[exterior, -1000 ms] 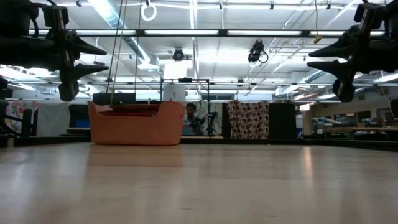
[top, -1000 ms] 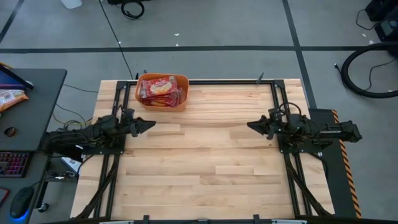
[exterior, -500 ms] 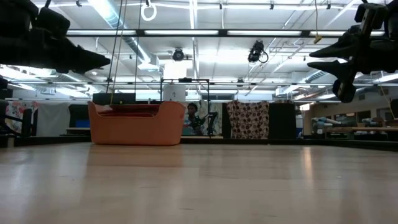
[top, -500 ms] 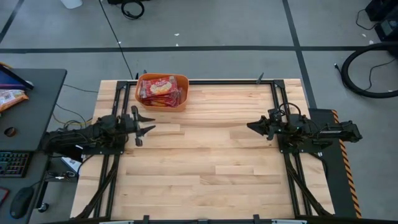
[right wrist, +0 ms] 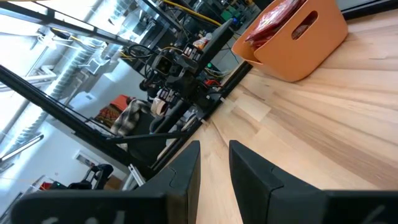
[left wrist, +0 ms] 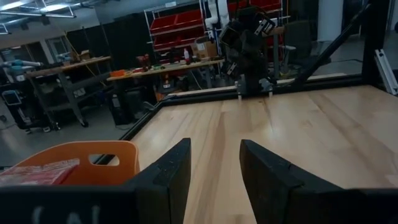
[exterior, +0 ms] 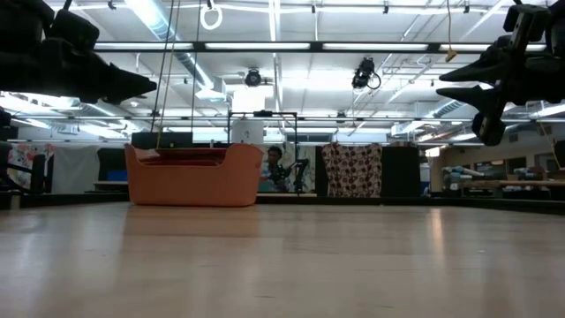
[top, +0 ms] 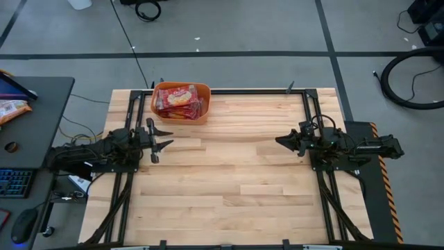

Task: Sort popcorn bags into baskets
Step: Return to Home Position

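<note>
The orange basket (top: 202, 104) stands at the table's far left and holds several red popcorn bags (top: 179, 99) stacked flat. It also shows in the low view (exterior: 194, 175), the left wrist view (left wrist: 74, 163) and the right wrist view (right wrist: 298, 31). My left gripper (top: 168, 139) hovers open and empty just near of the basket, fingers level and pointing toward the table's right. My right gripper (top: 277, 140) hovers open and empty at the table's right, pointing toward the left. Both are well above the tabletop in the low view, the left (exterior: 150, 87) and the right (exterior: 441, 84).
Bare wooden tabletop (top: 229, 173) lies between and in front of the two arms. A dark metal frame (top: 250, 91) runs along the table's far edge. A side desk at the left carries an orange-and-white snack bag (top: 10, 109) and a keyboard (top: 14, 184).
My left gripper has turned about its long axis: its fingers stood one above the other and now lie side by side, level with the table. It stays in place near the basket. The basket and bags have not moved.
</note>
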`<state>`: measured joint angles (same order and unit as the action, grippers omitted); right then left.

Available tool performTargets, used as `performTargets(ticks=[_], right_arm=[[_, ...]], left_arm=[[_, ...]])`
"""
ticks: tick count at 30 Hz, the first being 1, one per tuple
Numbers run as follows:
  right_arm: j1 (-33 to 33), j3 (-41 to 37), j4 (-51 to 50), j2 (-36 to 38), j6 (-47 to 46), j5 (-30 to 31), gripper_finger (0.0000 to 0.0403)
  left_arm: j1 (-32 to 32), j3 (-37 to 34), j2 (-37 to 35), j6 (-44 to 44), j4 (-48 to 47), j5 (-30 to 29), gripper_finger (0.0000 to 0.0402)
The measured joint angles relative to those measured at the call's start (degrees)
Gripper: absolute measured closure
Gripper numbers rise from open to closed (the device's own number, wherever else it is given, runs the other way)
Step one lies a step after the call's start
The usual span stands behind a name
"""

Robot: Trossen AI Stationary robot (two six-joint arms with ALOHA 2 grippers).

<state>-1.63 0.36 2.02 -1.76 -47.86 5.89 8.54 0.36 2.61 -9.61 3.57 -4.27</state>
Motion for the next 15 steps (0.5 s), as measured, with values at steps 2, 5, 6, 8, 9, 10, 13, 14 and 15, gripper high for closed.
performTargets(ticks=[2,5,6,8,9,10,13,14,15], right_arm=[[0.00,0.00,0.00,0.00,0.00,0.00,0.0313],[0.00,0.00,0.00,0.00,0.00,0.00,0.0313],[0.00,0.00,0.00,0.00,0.00,0.00,0.0313],[0.00,0.00,0.00,0.00,0.00,0.00,0.0313],[0.00,0.00,0.00,0.00,0.00,0.00,0.0313],[0.00,0.00,0.00,0.00,0.00,0.00,0.0313],[-0.02,0.00,-0.04,-0.02,6.64,0.02,0.0313],[-0.09,0.00,0.02,-0.13,15.08,0.04,0.0312],[-0.11,0.00,0.02,-0.15,26.03,0.11,0.0312]], left_arm=[[0.00,0.00,0.00,0.00,0.02,0.00,0.0260],[0.00,0.00,0.00,0.00,0.07,0.00,0.0260],[0.00,0.00,0.00,0.00,0.07,0.01,0.0260],[0.00,0.00,0.00,0.00,0.09,0.02,0.0260],[0.00,0.00,0.00,0.00,0.09,0.02,0.0260],[0.00,0.00,0.00,0.00,0.09,0.02,0.0260],[0.00,0.00,0.00,0.00,0.09,0.02,0.0260],[0.00,0.00,0.00,0.00,0.09,0.02,0.0260],[0.00,0.00,0.00,0.00,0.09,0.02,0.0260]])
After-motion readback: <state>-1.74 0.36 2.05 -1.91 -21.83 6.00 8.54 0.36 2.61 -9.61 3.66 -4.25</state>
